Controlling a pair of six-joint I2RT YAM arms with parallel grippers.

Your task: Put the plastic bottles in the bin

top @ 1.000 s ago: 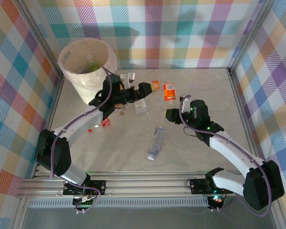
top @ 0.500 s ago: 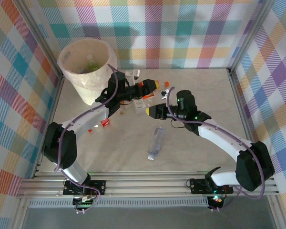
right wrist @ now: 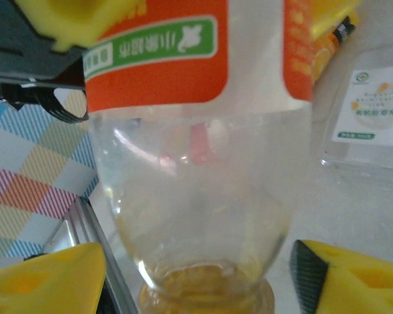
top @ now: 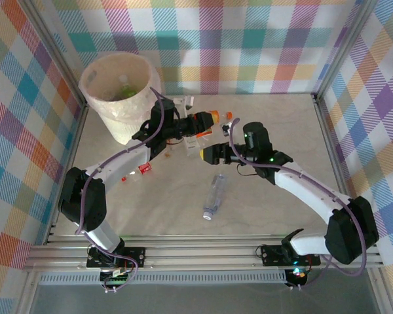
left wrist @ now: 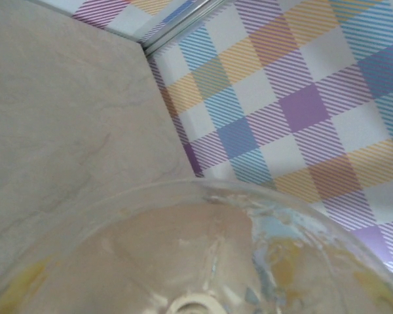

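Checked pastel walls [top: 249, 39] round a pale marbled tabletop [top: 281, 209]. At far left corner, large round cream-white bin [top: 114, 124] with translucent bag liner. Between the two arms: clear plastic bottle with orange label [right wrist: 190, 176], pinched at the label by left gripper [top: 202, 123], long axis running from it toward right arm, narrow end nearest that arm. Right gripper [top: 207, 154] spread, yellow pads [right wrist: 46, 278] flanking the bottle without touching. Left of the held bottle, on left arm's side: the bin; likely left arm's carry. Near table centre, second clear plastic bottle [top: 213, 196] lying flat, well apart from bin.
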